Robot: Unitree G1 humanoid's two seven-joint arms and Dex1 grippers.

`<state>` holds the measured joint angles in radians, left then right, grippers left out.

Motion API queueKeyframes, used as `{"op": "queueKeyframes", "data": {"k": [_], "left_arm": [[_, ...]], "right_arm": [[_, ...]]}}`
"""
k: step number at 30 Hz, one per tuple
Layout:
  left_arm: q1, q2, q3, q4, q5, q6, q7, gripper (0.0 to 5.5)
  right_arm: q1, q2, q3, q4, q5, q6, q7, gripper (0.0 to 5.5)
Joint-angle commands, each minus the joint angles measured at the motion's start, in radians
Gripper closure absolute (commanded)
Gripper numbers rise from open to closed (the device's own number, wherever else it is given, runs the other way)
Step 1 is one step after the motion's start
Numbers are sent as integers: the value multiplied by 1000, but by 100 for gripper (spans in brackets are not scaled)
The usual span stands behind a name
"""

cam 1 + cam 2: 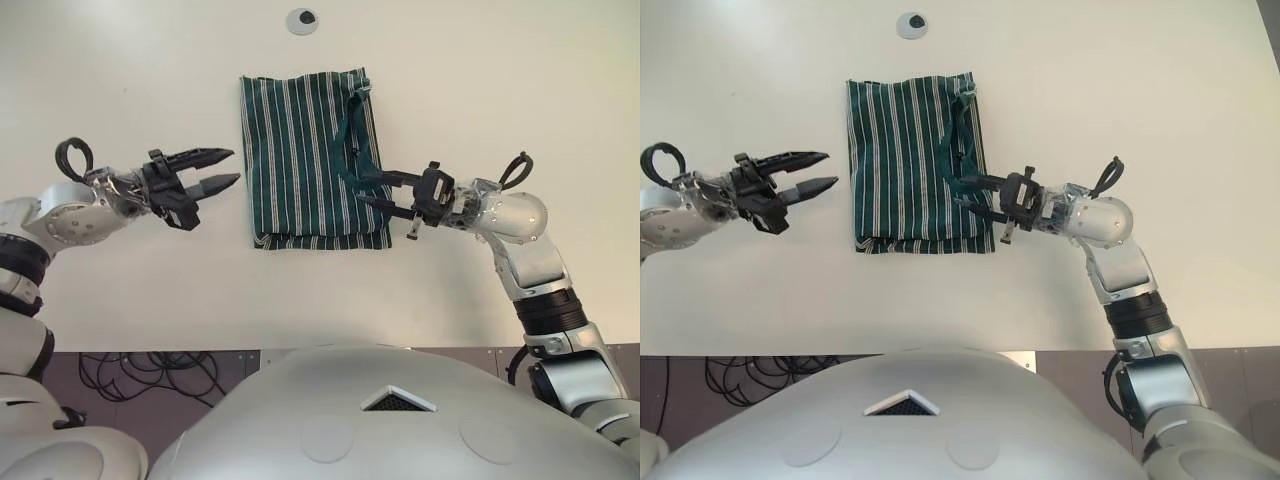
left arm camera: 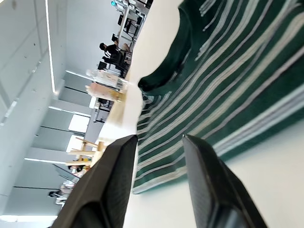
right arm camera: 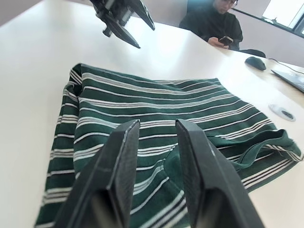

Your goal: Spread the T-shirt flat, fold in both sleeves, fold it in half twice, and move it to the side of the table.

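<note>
The T-shirt (image 1: 310,160), dark green with thin white stripes, lies folded into a rectangle in the middle of the white table (image 1: 500,90). Its collar edge (image 1: 352,130) runs along the right side. My left gripper (image 1: 228,168) hovers just left of the shirt, open and empty, fingertips pointing at it. My right gripper (image 1: 368,190) is at the shirt's right edge near the front corner, open, with its fingers (image 3: 124,156) just above the cloth and nothing between them. The left wrist view shows its dark fingers (image 2: 116,180) apart, with the striped shirt (image 2: 228,95) beyond.
A round grey disc (image 1: 302,20) is set in the table behind the shirt. Cables (image 1: 150,375) hang below the table's front edge. A computer mouse (image 3: 255,62) lies on the far part of the table. Bare table lies left and right of the shirt.
</note>
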<state>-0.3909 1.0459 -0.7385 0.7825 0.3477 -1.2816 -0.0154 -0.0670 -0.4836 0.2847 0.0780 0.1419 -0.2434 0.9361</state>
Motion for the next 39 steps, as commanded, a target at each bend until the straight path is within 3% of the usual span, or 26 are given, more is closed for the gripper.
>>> {"op": "queueKeyframes", "data": {"k": [1,6,10,15,21,29,36,39], "left_arm": [[114,5,13,-31,-101,43,-157,362],[187,-15,34,-23,-118,93,-333,298],[204,-66,65,-35,-117,133,-407,246],[208,-103,109,-51,-57,157,-432,246],[228,-140,111,-71,-94,166,-523,246],[236,-179,110,-69,-99,167,-591,246],[246,-215,103,-53,-73,152,-612,375],[241,-219,104,-44,-53,148,-613,415]], "right_arm": [[1,-64,-67,31,98,-32,116,398],[21,-171,-151,85,141,-75,233,314],[8,-214,-104,177,-57,-260,212,245],[-16,-211,0,312,-383,-545,48,245],[-67,-187,50,408,-631,-798,-226,245],[-127,-183,111,470,-803,-883,-478,245],[-179,-177,196,516,-855,-876,-550,240],[-187,-176,238,521,-843,-880,-544,303]]}}
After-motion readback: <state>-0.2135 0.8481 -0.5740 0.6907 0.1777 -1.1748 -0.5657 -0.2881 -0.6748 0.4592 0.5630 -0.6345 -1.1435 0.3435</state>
